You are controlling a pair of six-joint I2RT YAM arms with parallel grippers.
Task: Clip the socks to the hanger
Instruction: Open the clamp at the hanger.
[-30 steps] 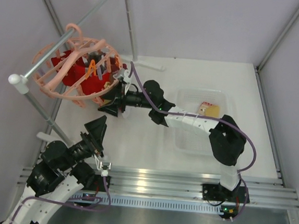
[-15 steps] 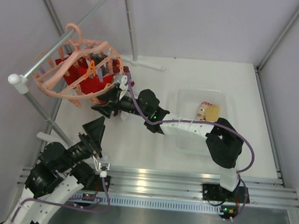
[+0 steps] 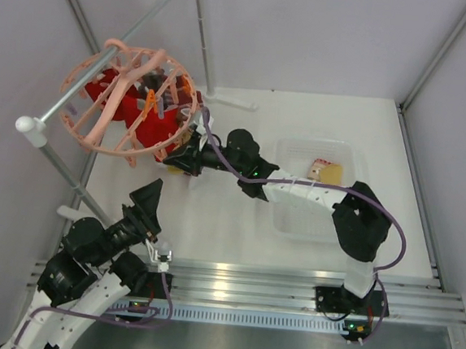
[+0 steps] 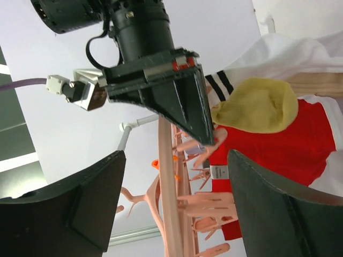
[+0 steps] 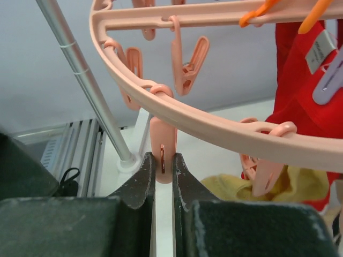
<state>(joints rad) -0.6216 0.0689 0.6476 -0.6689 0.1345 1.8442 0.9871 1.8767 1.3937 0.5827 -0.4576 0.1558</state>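
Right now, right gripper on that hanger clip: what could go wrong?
1. The right gripper pinches one small peach plastic clip on the round peach-pink plastic hanger, hung from the grey metal rail; a push could swing it and free the clip.
2. The mustard yellow sock sits below that clip, not in it; the open left gripper is apart, so the clip may shut empty.

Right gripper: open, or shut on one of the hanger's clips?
The right gripper is shut on a clip: in its wrist view both fingers press the sides of the clip, which dangles from the hanger ring.
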